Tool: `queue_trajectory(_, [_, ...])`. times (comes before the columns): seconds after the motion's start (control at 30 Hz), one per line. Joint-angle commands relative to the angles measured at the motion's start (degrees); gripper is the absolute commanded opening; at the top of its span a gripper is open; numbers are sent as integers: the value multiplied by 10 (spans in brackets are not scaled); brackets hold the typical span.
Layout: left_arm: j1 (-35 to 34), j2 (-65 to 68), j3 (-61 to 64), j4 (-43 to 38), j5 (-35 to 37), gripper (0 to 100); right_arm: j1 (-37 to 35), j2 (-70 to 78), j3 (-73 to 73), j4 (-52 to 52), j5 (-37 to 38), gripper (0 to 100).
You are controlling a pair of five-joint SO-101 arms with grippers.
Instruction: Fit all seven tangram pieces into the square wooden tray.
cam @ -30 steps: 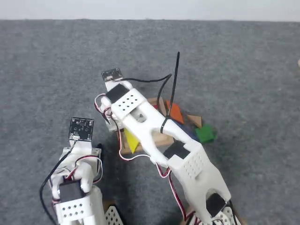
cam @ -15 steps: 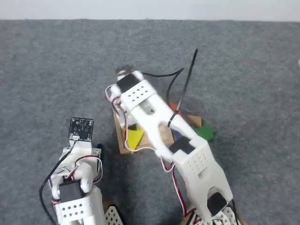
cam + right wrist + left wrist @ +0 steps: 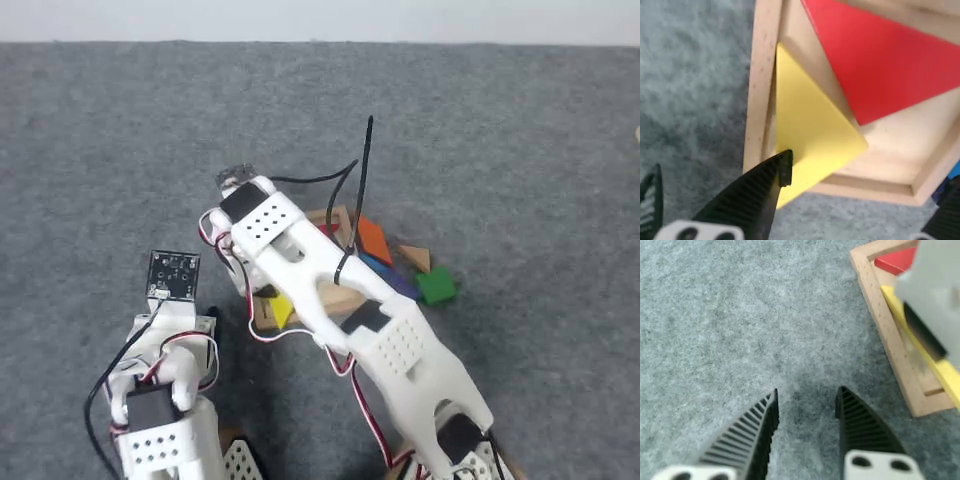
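Two triangles sit in the wooden tray [image 3: 760,75]: red triangle [image 3: 880,65] flat, yellow triangle [image 3: 810,135] along one edge, its tip riding over the corner rim. My right gripper [image 3: 867,170] gapes wide, touching the yellow; my left gripper [image 3: 808,392] hangs released beside the tray's corner

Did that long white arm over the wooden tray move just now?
Yes. Against the unmoved green piece, the right arm's far end swung toward it, then back away, staying above the tray.

My view of the tray [image 3: 760,75] layout
In it, the near triangle [image 3: 810,135] overlaps the near rim; the far triangle [image 3: 880,65] lies behind it. Loose pieces [image 3: 436,285] lie on the carpet [image 3: 500,130], right of the tray.
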Motion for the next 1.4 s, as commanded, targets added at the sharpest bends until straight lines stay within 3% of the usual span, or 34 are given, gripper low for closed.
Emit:
queue_trajectory(0.0, [2,-11,-5,4,4,190,17,48,-50,-8,7,453])
queue_trajectory(0.23, [2,-11,-5,4,4,190,32,86,-161,29,24,453])
queue_trajectory(0.43, [2,-11,-5,4,4,190,56,16,-244,81,53,453])
queue_trajectory(0.63, [2,-11,-5,4,4,190,53,-199,-74,80,109,453])
queue_trajectory(0.83, [2,-11,-5,4,4,190,49,-455,221,74,165,453])
queue_trajectory(0.9, [2,-11,-5,4,4,190,25,-524,335,36,186,453])
queue_trajectory(1.0, [2,-11,-5,4,4,190,16,-604,512,-101,220,453])
queue_trajectory(1.17, [2,-11,-5,4,4,190,25,-605,652,-255,230,453])
queue_trajectory(1.37, [2,-11,-5,4,4,190,26,-488,627,-304,228,453])
